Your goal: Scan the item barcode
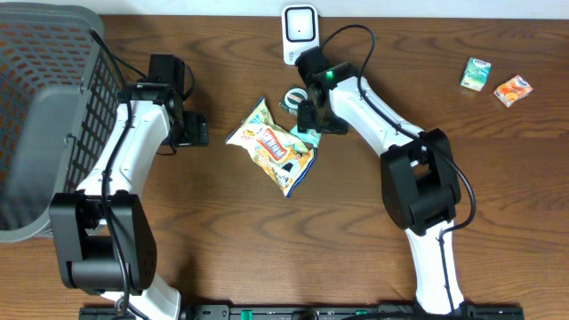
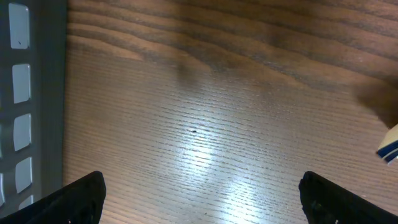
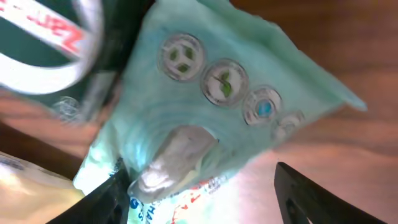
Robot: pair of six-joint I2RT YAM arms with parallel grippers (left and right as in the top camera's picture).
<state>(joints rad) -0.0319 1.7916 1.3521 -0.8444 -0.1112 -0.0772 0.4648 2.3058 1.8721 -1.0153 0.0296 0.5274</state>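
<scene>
The item is a soft, slightly crumpled mint-green packet (image 3: pixel 211 106) lying near the middle of the worktop (image 1: pixel 373 258). Its printed face is up, with four round icons in a row, a silvery patch below them, and red and blue small print at its lower edge. The white barcode scanner (image 1: pixel 300 31) stands upright at the far edge, apart from the packet.

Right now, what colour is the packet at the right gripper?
The packet is pale mint green; the right wrist view shows it best.
</scene>
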